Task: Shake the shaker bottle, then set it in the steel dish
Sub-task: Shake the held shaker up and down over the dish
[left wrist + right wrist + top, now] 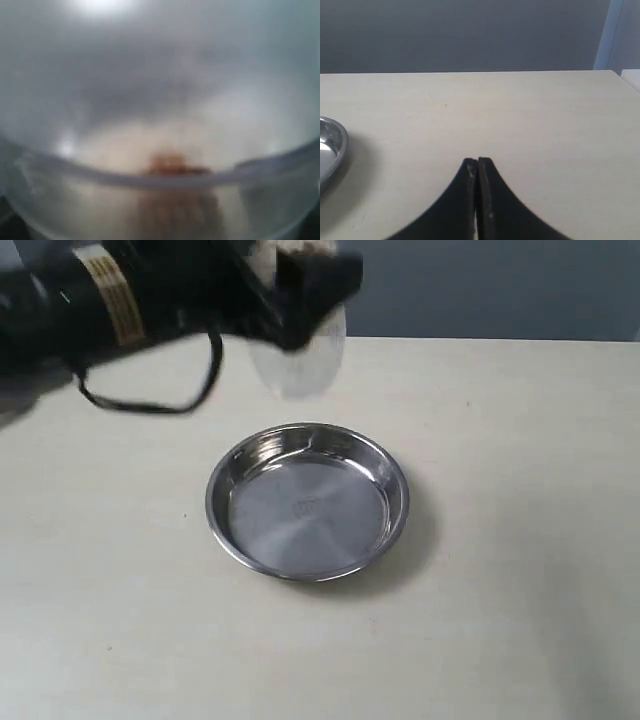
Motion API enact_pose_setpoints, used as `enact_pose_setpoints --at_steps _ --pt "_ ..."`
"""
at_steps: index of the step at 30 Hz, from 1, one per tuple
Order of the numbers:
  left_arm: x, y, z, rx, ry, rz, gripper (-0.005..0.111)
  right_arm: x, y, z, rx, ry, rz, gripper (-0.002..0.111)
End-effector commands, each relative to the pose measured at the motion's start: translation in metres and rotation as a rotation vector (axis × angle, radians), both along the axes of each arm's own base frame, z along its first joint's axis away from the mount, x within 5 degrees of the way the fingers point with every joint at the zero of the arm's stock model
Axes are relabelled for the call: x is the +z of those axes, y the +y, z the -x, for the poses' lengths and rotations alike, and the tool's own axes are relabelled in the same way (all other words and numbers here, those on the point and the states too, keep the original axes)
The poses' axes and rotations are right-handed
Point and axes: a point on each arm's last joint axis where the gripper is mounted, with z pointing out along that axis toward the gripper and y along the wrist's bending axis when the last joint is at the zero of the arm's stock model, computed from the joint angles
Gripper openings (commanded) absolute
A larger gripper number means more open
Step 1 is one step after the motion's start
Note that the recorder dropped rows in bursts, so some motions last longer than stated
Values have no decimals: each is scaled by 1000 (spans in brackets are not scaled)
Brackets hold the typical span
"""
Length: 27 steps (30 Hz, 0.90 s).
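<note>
- The exterior view shows the left gripper clamped on the shaker bottle, held in the air beyond the steel dish (both arm and bottle are blurred).
- Only the left wrist view shows the contents: a curved clear plastic wall with reddish-brown grains behind it.
- Only the right wrist view shows the right gripper: black tapered fingers pressed together with nothing between them, over the matte beige table.
- The dish is round, shallow and mirror-bright.

steel dish open from above, bare table all round
</note>
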Motion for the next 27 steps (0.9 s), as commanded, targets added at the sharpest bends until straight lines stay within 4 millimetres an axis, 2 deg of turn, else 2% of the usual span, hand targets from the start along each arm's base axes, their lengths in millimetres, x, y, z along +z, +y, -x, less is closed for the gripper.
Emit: enact_pose_setpoints --at_steps 1,2,3,4,5,6,8,9,10,12,13,14,16,17,18,19,20,23,24,25,27 --pt "-1 -15 8 -162 -26 -28 0 0 0 0 2 -11 -3 -1" --pt "58 -6 18 -70 -208 -76 0 0 0 0 2 -11 -3 -1" --pt "66 0 17 -1 -185 -62 0 0 0 0 2 -11 -3 -1" --pt "49 0 14 11 -113 -62 0 0 0 0 2 -11 -3 -1" --pt "13 -4 9 -4 -8 -87 0 0 0 0 2 -11 -3 -1" --pt "-30 -8 6 -23 119 -115 0 0 0 0 2 -11 -3 -1" --pt "-89 -13 5 -47 288 -119 0 0 0 0 2 -11 -3 -1" --pt "-93 -17 7 -93 279 -77 0 0 0 0 2 -11 -3 -1" --pt "-84 -19 10 -131 235 -39 0 0 0 0 2 -11 -3 -1" --pt "-25 -20 17 -188 -5 41 0 0 0 0 2 -11 -3 -1" --pt "25 -10 19 -97 -150 -7 0 0 0 0 2 -13 -3 -1" --pt "20 -7 17 -39 -95 -21 0 0 0 0 2 -13 -3 -1" --pt "-32 -6 10 -14 69 -121 0 0 0 0 2 -13 -3 -1" --pt "-64 -8 6 -10 170 -145 0 0 0 0 2 -13 -3 -1" --pt "-83 -10 2 -7 228 -134 0 0 0 0 2 -13 -3 -1" --pt "-85 -12 1 -25 223 -117 0 0 0 0 2 -13 -3 -1" --pt "-74 -16 2 -64 165 -95 0 0 0 0 2 -13 -3 -1" --pt "0 -14 10 -91 -76 -32 0 0 0 0 2 -13 -3 -1" --pt "12 -9 11 -45 -72 -21 0 0 0 0 2 -13 -3 -1" --pt "2 -8 12 -28 -31 -41 0 0 0 0 2 -13 -3 -1" --pt "-62 -9 8 -17 146 -168 0 0 0 0 2 -11 -6 -1"
